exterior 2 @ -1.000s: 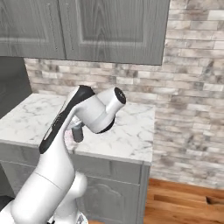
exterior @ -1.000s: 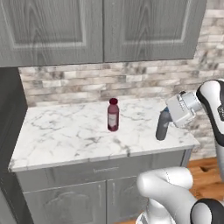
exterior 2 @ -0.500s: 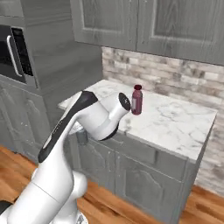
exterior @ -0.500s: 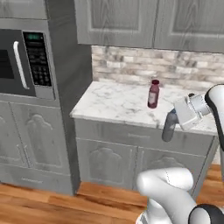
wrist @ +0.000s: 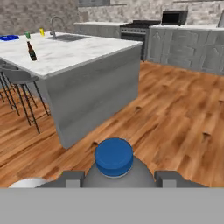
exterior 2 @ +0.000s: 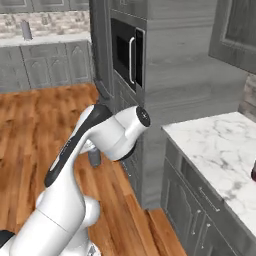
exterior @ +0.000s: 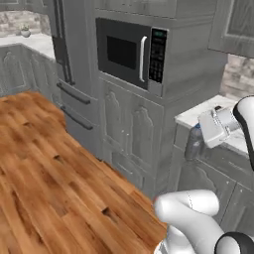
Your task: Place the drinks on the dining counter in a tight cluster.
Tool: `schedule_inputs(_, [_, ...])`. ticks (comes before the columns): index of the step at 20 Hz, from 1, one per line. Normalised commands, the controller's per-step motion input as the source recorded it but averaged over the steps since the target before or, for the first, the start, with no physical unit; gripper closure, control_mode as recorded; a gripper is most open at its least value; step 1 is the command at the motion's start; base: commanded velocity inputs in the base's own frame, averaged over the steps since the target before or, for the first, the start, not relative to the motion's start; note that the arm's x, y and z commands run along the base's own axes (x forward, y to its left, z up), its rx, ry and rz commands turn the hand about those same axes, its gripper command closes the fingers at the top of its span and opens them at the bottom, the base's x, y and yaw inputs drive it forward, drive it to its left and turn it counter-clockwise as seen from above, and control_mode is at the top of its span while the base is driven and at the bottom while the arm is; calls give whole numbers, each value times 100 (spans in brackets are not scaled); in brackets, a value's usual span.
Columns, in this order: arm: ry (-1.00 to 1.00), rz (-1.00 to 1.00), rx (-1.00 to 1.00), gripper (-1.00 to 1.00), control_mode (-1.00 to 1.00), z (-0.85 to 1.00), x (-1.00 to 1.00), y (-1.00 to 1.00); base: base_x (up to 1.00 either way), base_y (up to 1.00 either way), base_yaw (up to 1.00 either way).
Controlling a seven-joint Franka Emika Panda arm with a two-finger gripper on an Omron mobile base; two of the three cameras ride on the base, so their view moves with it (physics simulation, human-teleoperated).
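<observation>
The jaws are gripping the small grey-blue bottle [wrist: 114, 165] from both sides, its blue cap showing between the finger tips. Far off to the left, the slim brown beer bottle [wrist: 31, 51] is standing upright on the marble island table [wrist: 83, 50], with round stools [wrist: 19, 78] lining its left side.

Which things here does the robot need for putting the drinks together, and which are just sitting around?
Needed: grey-blue bottle held in the fingers; brown beer bottle; dining counter; red bottle on the small counter.

Sitting around: microwave, stools, faucet.
</observation>
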Motion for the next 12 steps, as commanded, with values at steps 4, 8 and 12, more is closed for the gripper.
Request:
schedule_inputs(4, [0,0,0,100,100,0,0,0,-46,-10,85])
schedule_inputs(8, [0,0,0,100,100,0,0,0,-77,6,55])
schedule_inputs(12, [0,0,0,100,100,0,0,0,-41,82,21])
